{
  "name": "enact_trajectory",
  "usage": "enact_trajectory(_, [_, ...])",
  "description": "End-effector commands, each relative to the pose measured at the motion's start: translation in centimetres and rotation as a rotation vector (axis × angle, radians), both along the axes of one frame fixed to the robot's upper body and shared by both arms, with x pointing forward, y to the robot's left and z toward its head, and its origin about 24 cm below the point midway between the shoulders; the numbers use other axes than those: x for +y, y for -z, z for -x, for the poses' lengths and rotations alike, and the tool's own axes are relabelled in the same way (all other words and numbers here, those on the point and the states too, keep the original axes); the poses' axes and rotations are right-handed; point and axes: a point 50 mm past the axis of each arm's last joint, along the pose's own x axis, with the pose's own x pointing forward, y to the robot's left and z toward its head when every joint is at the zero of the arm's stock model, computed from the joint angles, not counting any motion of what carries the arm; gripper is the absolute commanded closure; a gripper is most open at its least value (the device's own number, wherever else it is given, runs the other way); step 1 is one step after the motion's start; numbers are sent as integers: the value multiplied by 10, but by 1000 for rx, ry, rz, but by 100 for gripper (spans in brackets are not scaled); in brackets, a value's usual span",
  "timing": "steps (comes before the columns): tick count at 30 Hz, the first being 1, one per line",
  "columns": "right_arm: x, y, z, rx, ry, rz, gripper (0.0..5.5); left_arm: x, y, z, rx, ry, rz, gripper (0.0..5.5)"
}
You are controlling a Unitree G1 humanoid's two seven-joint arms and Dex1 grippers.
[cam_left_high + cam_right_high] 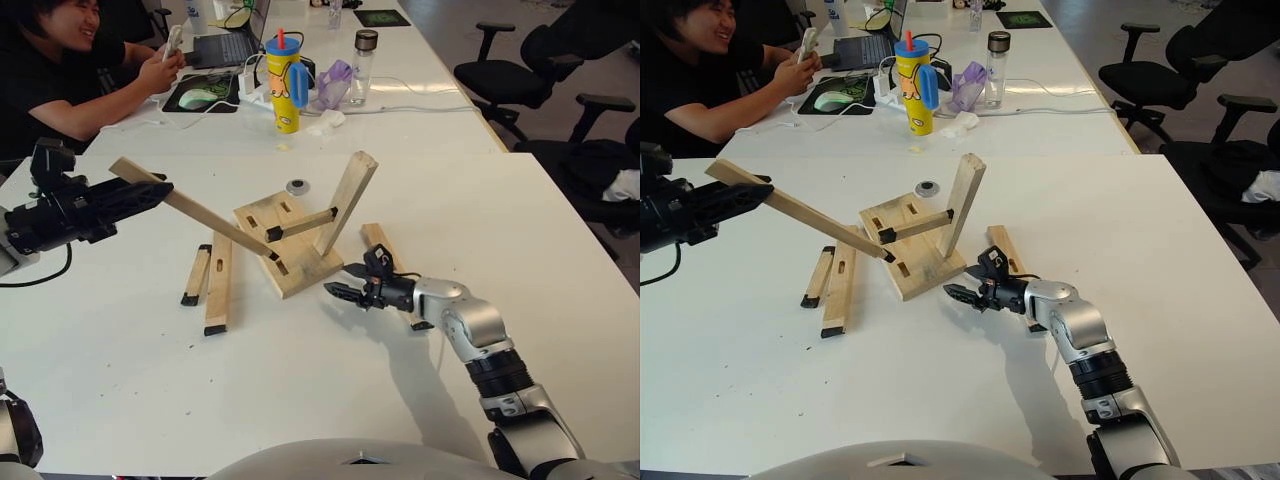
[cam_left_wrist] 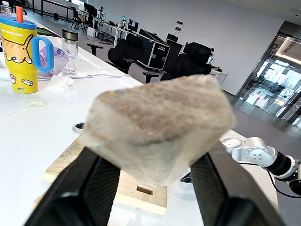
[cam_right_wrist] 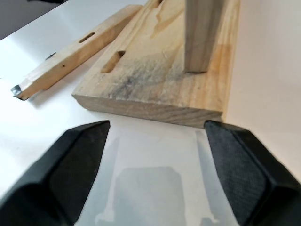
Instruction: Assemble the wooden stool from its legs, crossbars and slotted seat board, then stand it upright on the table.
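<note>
The slotted seat board (image 1: 290, 268) lies flat mid-table. One leg (image 1: 347, 200) stands tilted in it, with a short crossbar (image 1: 300, 225) jutting from its side. My left gripper (image 1: 148, 193) is shut on the upper end of a long leg (image 1: 205, 220), which slants down to the board. In the left wrist view the leg's end (image 2: 157, 127) sits between the fingers (image 2: 99, 188). My right gripper (image 1: 340, 291) is open, low over the table at the board's near corner; the right wrist view shows the board's edge (image 3: 155, 106) just beyond its fingers (image 3: 80, 155).
Two loose wooden pieces (image 1: 218, 283) (image 1: 197, 273) lie left of the board, another (image 1: 378, 238) behind my right gripper. A small round disc (image 1: 297, 186) sits beyond the board. A yellow cup (image 1: 284, 85) and bottle (image 1: 362, 65) stand on the far table. Office chairs (image 1: 520, 70) stand right.
</note>
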Motion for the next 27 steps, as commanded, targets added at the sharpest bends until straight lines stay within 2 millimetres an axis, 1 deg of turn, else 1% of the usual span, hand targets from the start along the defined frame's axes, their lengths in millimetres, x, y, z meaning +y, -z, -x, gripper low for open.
enact_trajectory(1, [-2,-18,12,3,-68,-51,178,-6,4,0,-30,0,-44,342])
enact_trajectory(4, [-3,-29,17,-12,-52,-110,178,-11,6,-6,-50,2,-44,342])
enact_trajectory(5, [-2,-31,17,-19,-39,-132,197,-13,7,-9,-52,3,-40,342])
enact_trajectory(6, [-1,-32,17,-26,-35,-137,203,-15,8,-11,-51,6,-46,342])
enact_trajectory(8, [1,-30,17,-16,-20,-136,234,-18,12,-14,-48,15,-61,342])
enact_trajectory(10, [5,-27,11,-37,11,-114,259,-23,14,-16,-44,31,-69,342])
enact_trajectory(12, [11,-26,6,-71,36,-96,259,-28,14,-21,-52,37,-63,342])
enact_trajectory(16, [29,-21,1,-124,99,-105,259,-42,18,-24,-58,64,-83,342])
enact_trajectory(21, [41,-13,-4,-161,132,-82,259,-46,16,-23,-58,69,-87,342])
enact_trajectory(24, [42,-8,-6,-151,148,-73,259,-49,16,-24,-56,82,-100,342])
enact_trajectory(27, [39,-3,-9,-128,180,-66,303,-47,13,-23,-59,81,-109,342])
